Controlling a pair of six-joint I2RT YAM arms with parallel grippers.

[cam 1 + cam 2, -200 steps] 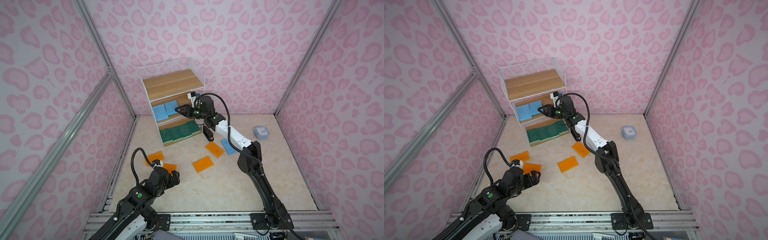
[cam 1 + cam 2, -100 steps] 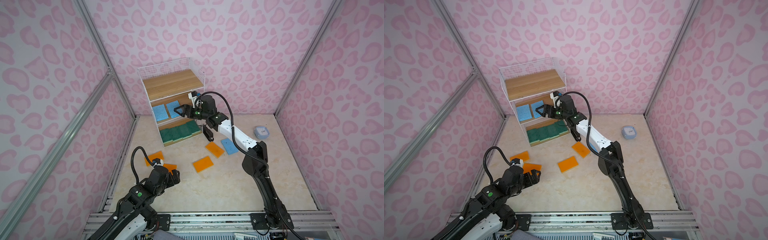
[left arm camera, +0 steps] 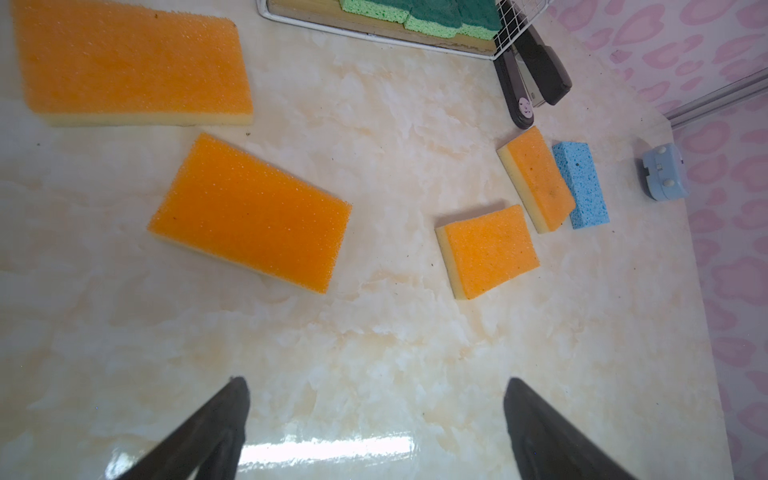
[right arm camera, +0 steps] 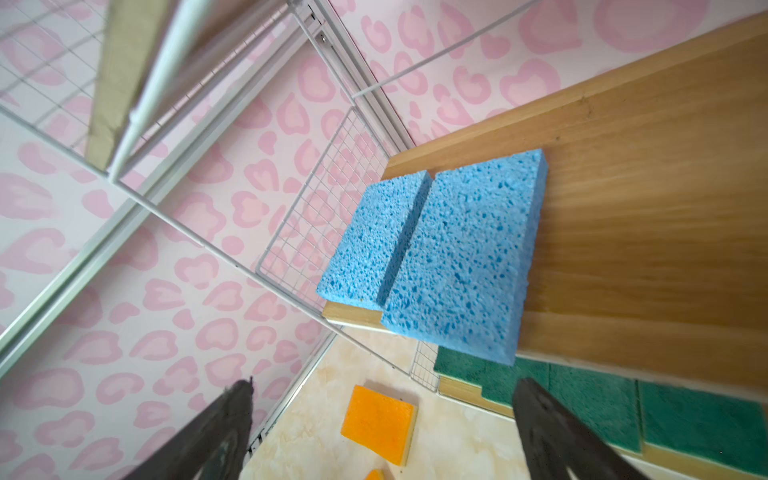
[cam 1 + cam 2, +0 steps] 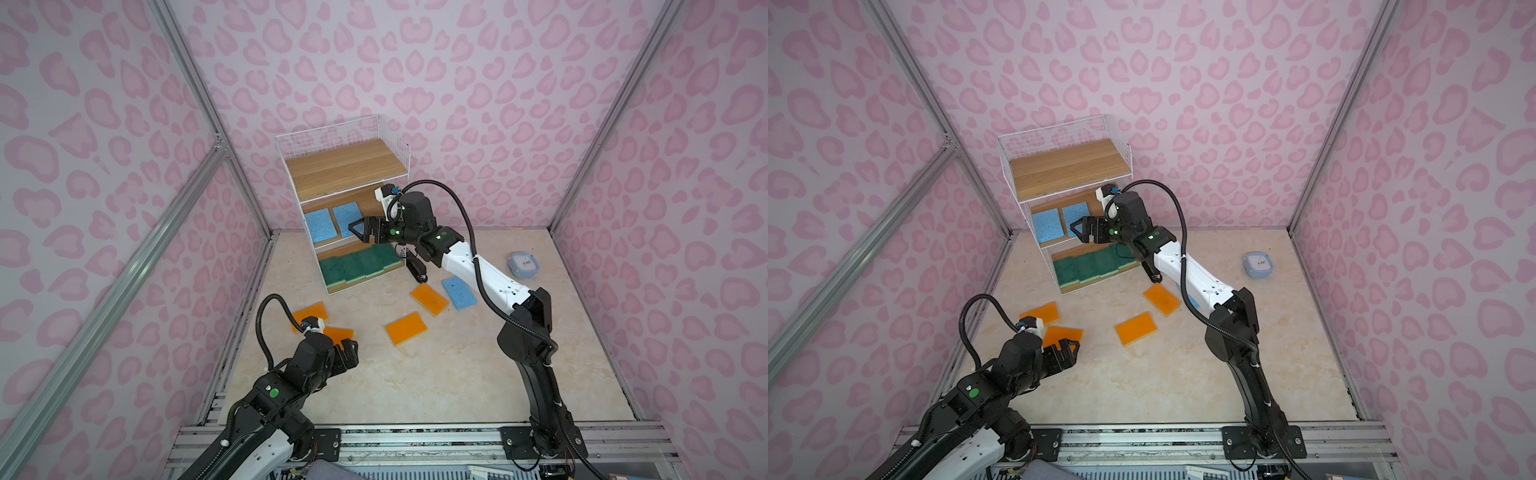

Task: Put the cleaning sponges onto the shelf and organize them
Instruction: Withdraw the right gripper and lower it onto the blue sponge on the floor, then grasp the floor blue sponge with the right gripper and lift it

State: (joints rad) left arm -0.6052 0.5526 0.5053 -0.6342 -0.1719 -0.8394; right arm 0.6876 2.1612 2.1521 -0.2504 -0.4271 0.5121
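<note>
The shelf (image 5: 345,166) stands at the back wall. Two blue cleaning sponges (image 5: 318,224) (image 4: 461,257) lie side by side on its middle board, and several green ones (image 5: 359,264) fill the bottom board. My right gripper (image 5: 356,231) (image 4: 384,384) hangs open and empty just in front of the middle tier, apart from the blue pair. On the floor lie several orange sponges (image 5: 406,328) (image 3: 249,212) and one blue sponge (image 5: 459,292). My left gripper (image 5: 349,345) (image 3: 376,380) is open and empty, low over the floor beside the nearest orange sponge (image 5: 338,332).
A black stapler (image 5: 417,270) (image 3: 536,70) lies against the shelf's right foot. A pale-blue rounded case (image 5: 523,264) sits near the right wall. The shelf's top board is bare. Pink patterned walls with metal posts close in the floor on three sides.
My right gripper has opened and drawn back a little from the middle tier, leaving the second blue sponge on the board. The left arm has not moved.
</note>
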